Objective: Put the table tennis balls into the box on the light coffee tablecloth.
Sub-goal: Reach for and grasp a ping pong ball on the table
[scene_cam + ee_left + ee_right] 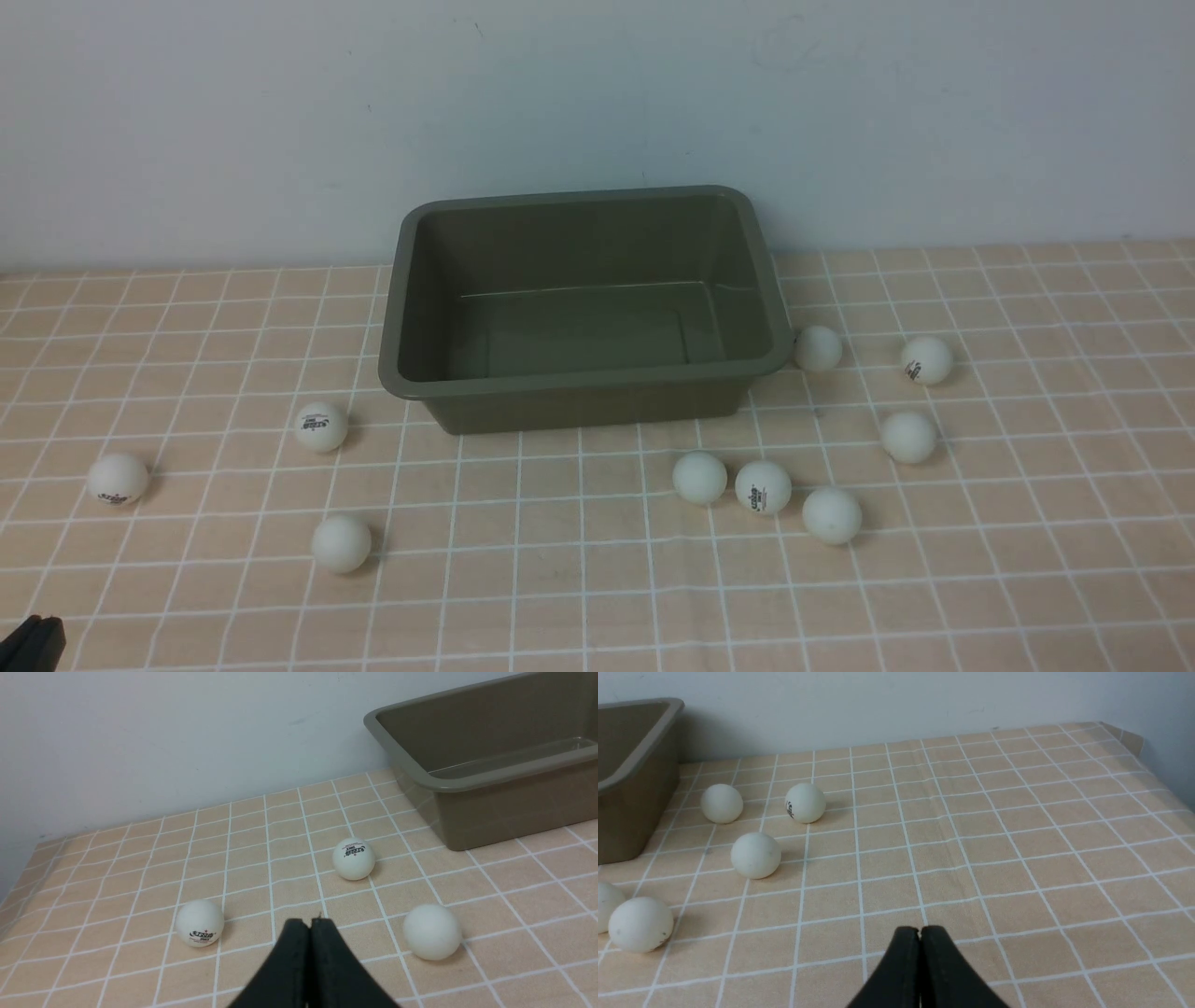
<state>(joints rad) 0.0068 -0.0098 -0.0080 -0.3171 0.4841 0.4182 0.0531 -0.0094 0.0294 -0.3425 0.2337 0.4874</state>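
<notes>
The olive-green box (583, 383) stands empty at the back middle of the light coffee tablecloth (579, 579). Several white table tennis balls lie around it: three on the left, such as one (321, 427), and several on the right, such as one (763, 486). My left gripper (310, 924) is shut and empty, well above the cloth between two balls (199, 922) (432, 931); only its tip (33, 639) shows in the front view's corner. The right gripper (920, 931) is shut and empty over bare cloth, apart from the balls (755, 855). It is outside the front view.
A pale wall rises right behind the box (490, 784). The cloth's left edge (28, 858) and its right edge with a folded corner (1129, 737) lie close to the wall.
</notes>
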